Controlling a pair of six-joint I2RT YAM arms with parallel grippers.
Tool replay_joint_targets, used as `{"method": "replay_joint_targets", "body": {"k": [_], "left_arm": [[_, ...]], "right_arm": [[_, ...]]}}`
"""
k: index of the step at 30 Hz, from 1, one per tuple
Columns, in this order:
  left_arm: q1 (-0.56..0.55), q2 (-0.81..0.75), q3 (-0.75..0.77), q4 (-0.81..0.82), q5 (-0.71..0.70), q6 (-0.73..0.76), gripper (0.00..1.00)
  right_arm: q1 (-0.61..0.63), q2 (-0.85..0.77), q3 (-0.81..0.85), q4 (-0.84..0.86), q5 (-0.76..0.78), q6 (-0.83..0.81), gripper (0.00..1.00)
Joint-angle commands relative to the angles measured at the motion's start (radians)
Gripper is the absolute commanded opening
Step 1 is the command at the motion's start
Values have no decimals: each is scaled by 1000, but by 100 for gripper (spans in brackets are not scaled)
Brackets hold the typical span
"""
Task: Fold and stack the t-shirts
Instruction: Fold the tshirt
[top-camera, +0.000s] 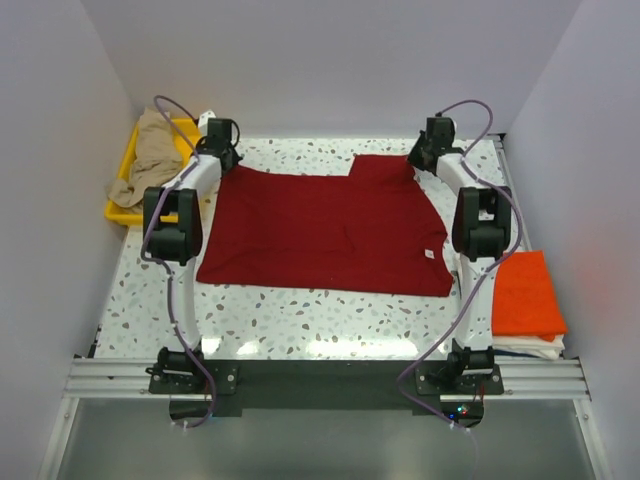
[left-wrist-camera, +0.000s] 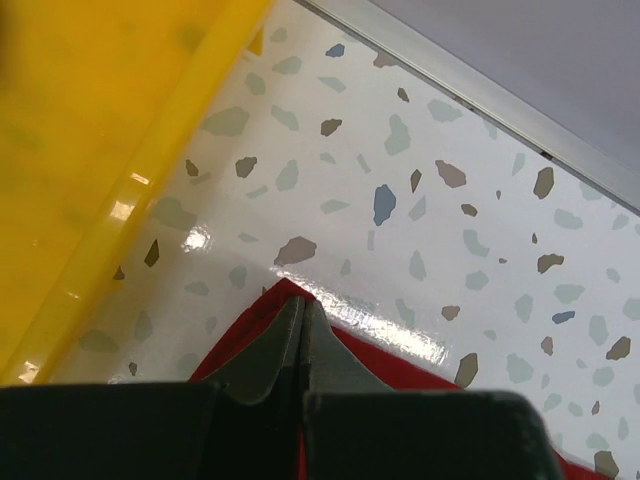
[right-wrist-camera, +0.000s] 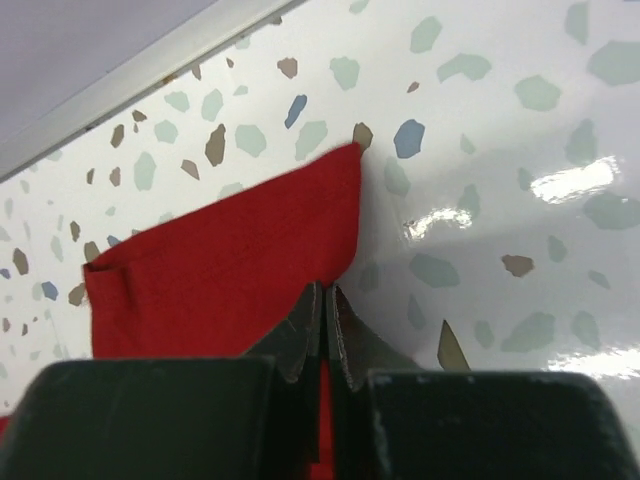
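The dark red t-shirt lies spread flat in the middle of the table. My left gripper is shut on its far left corner, close to the yellow tray. At the far right, my right gripper is shut on the shirt's edge below the sleeve. A tan-beige t-shirt lies crumpled in the tray. A folded orange t-shirt rests on a folded white t-shirt at the right edge.
The yellow plastic tray stands at the far left, its rim just beside my left gripper. A metal rail runs along the table's far edge by the back wall. Side walls close in both sides.
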Motion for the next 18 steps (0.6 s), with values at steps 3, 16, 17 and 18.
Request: {"method": "replay_joint_targets", "body": {"k": [3, 16, 17, 18], "left_arm": [[25, -85, -23, 59, -22, -5, 0], [56, -176, -139, 68, 6, -26, 0], [58, -187, -150, 70, 6, -31, 0], [58, -206, -174, 70, 6, -37, 0]], "right_arm": [[-18, -170, -67, 63, -7, -14, 0], [-27, -397, -356, 115, -13, 17, 0], [-27, -411, -372, 117, -10, 20, 0], [-27, -426, -404, 114, -7, 23, 0]]}}
